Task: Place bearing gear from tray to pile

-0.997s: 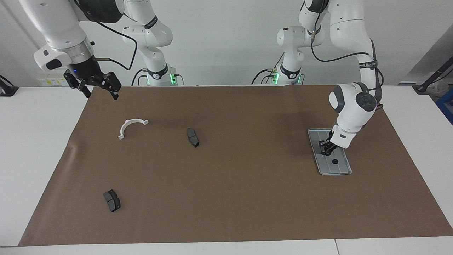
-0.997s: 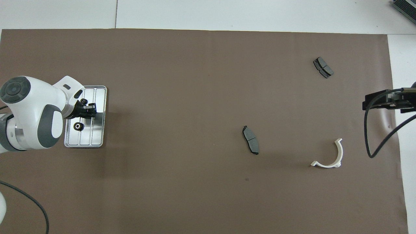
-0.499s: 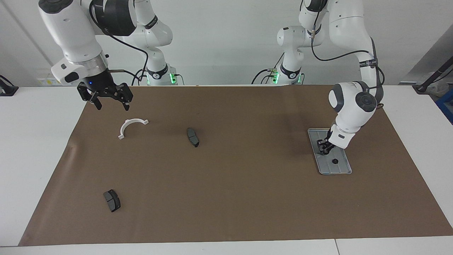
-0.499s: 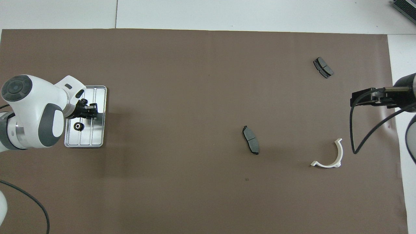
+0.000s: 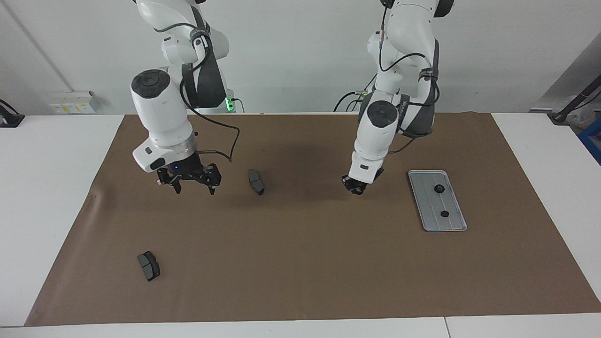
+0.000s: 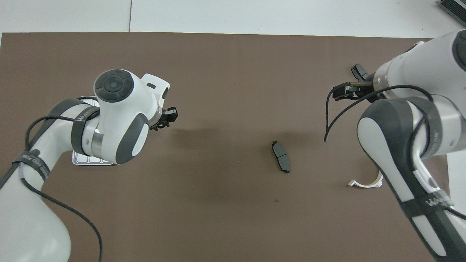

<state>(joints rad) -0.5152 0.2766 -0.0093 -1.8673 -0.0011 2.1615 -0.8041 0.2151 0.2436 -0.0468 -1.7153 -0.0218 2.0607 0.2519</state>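
Now | left gripper (image 5: 357,188) over the brown mat (image 5: 305,263) between tray (image 5: 458,224) and pile, fingers pinched on something small and dark, likely a gear | two gears (image 5: 439,188) lie in tray | right gripper (image 5: 190,183) fingers spread, over the pile | should carry level, lower beside brake pad (image 5: 256,182), let go softly.

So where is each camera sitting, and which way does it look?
Facing view: high across the table, looking back at the robots; both arms with their bases, the left gripper and the right gripper show.
Overhead view: high above the robots' own end, looking steeply down; the arms come in from the bottom.
Shared: the brown mat, the middle brake pad, the tray, both grippers.
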